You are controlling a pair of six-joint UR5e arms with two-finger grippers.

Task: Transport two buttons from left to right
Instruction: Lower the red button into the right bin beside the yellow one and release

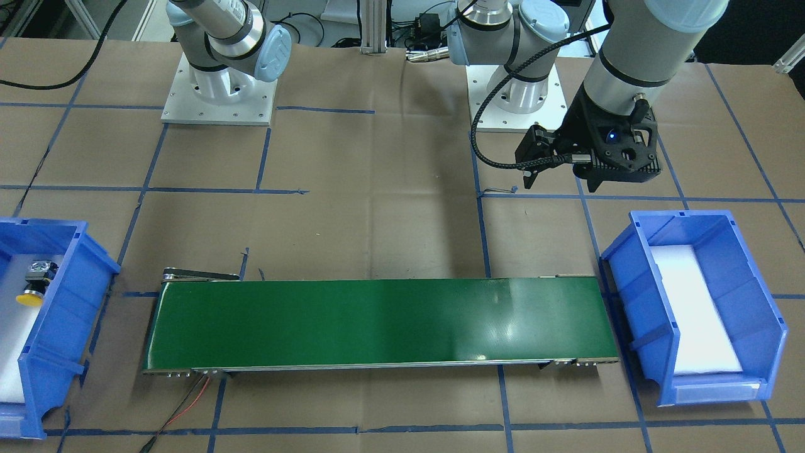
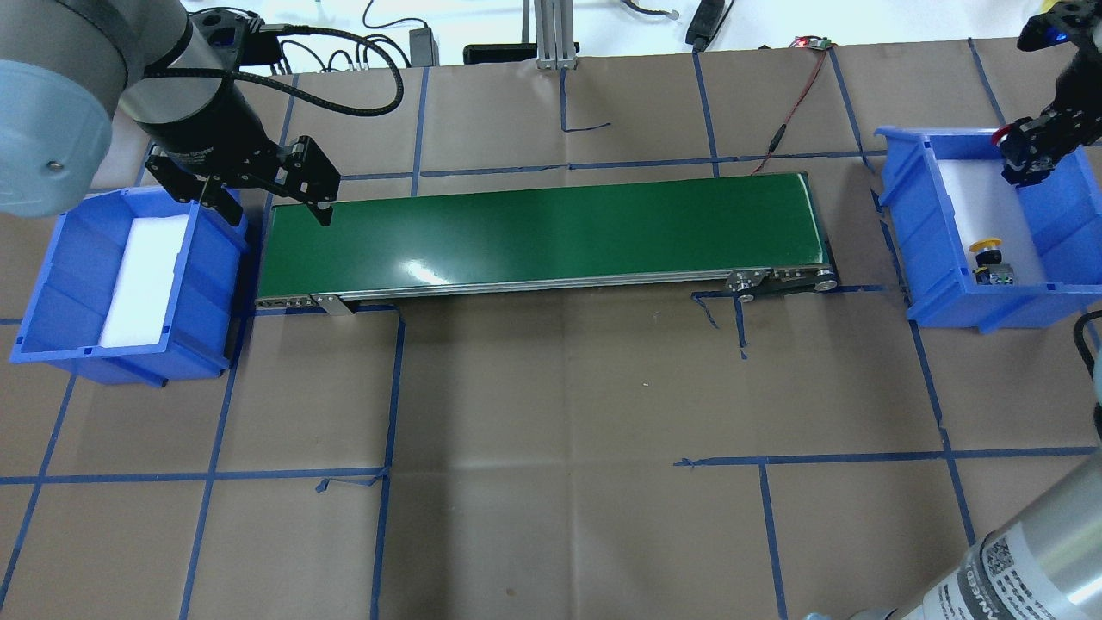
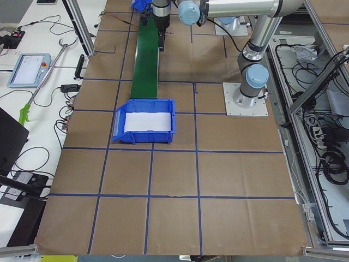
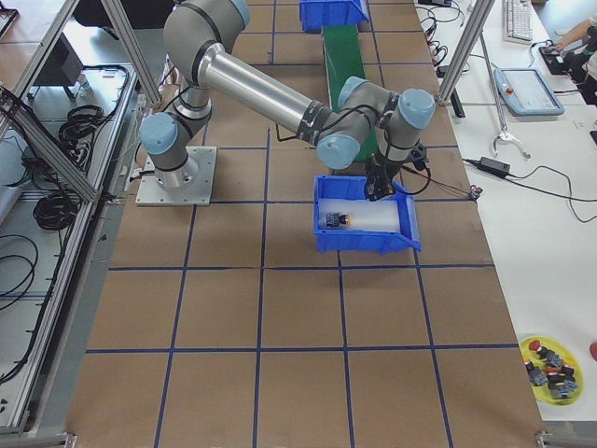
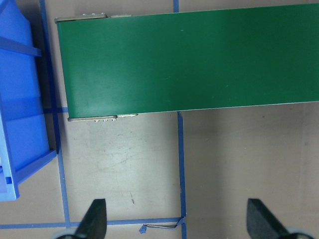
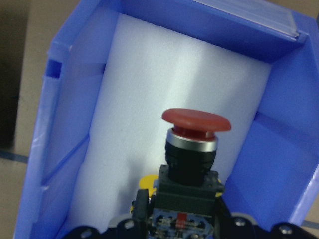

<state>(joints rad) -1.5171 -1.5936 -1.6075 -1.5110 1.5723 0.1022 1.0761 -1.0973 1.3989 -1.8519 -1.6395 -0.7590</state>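
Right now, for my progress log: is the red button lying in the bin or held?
Held. The right gripper clamps the red button by its body above the blue bin's white foam; only the yellow button lies on it.

Right wrist view: red button (image 6: 196, 144) is covering most of the yellow button (image 6: 144, 183); only a yellow sliver is showing. Bottom edge is cutting off the red button's base. Front-facing view: left edge is cropping the right-hand bin (image 1: 63, 302). Left wrist view: bottom edge is clipping the fingers of the left gripper (image 5: 174, 204).
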